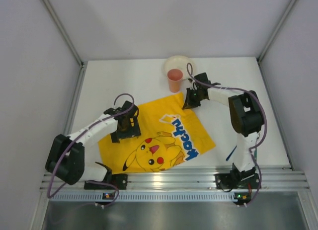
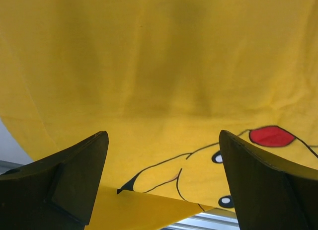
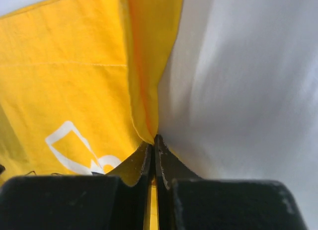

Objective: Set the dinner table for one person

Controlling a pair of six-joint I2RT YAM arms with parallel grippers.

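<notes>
Top: mat point(image 1: 159, 135) lies skewed on table point(image 1: 114, 81). Right gripper point(image 1: 191, 98) at mat's far corner, left gripper point(image 1: 124, 124) over its left edge. Cup point(image 1: 175, 80) overlaps bowl point(image 1: 178, 63) near far edge; inside or in front, cannot tell. Blue sliver point(image 1: 231, 153) by right arm too small to name. Step, likely: squaring mat.

Left wrist: jaws spread wide, nothing between, mat below. Height above cloth unclear.

Right wrist: jaws pressed together, pinching mat's folded edge, bare table beside. Next, probably: draw corner outward, flatten fold.
</notes>
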